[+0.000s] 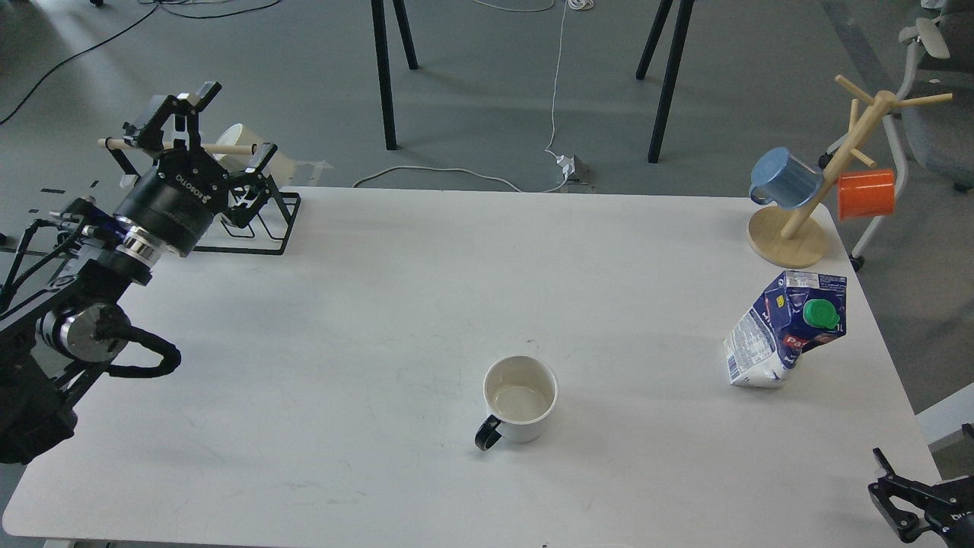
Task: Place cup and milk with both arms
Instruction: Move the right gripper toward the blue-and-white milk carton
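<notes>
A white cup (520,399) with a black handle stands upright and empty near the table's front middle. A blue and white milk carton (784,331) with a green cap stands upright at the right side of the table. My left gripper (236,120) is open and empty, raised in front of the dish rack at the far left, far from the cup. My right gripper (889,493) just enters at the bottom right corner, below the carton, with its fingers apart and empty.
A black wire dish rack (251,217) with white mugs stands at the back left corner. A wooden mug tree (791,232) at the back right holds a blue cup (784,179) and an orange cup (866,192). The white table (380,304) ends close beyond the carton.
</notes>
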`<move>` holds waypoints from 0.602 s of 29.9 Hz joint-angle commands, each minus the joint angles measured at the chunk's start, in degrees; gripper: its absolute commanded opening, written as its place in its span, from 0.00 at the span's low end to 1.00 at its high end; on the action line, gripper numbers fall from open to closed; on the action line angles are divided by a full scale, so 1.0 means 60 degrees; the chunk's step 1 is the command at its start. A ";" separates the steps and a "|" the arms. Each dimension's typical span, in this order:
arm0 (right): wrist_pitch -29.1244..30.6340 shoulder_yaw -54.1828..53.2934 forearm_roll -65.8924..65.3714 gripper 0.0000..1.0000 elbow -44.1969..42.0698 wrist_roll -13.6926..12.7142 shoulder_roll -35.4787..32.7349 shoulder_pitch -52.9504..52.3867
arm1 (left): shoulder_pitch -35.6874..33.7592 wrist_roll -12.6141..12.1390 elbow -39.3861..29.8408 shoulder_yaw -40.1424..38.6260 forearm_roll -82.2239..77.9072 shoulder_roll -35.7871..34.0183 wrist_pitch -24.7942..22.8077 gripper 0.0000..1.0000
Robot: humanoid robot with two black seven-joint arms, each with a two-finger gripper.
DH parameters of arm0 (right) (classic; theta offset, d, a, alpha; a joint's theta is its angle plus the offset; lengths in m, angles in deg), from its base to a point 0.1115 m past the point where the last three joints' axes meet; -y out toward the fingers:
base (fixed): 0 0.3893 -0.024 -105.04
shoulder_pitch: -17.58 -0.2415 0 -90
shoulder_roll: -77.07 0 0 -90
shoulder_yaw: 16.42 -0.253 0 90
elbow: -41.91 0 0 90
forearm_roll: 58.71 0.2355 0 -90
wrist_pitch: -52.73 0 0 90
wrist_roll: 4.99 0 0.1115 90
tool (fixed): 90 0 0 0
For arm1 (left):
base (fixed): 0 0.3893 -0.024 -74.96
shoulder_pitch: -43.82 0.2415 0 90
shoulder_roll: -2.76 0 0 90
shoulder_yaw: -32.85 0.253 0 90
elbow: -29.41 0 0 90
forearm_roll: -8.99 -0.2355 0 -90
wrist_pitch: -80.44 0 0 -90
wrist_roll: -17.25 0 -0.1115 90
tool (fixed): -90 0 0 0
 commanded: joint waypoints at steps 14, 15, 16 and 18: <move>0.0001 0.1303 -0.0063 0.98 -0.0648 0.0000 0.1118 -0.2158 | 0.0590 0.0000 0.0292 -0.0015 -0.0260 0.0060 0.0001 0.96; 0.0001 0.1303 -0.0049 0.98 -0.0663 0.0000 0.1118 -0.2246 | 0.0590 0.0000 0.0292 0.0000 -0.0260 0.0060 0.0001 0.96; 0.0001 0.1317 -0.0048 0.98 -0.0706 0.0000 0.1104 -0.2334 | 0.0619 0.0000 0.0292 -0.0014 -0.0260 0.0060 0.0001 0.97; 0.0001 0.1376 -0.0048 0.98 -0.0809 0.0000 0.1118 -0.2451 | 0.0620 0.0000 0.0307 0.0000 -0.0260 0.0060 0.0001 0.97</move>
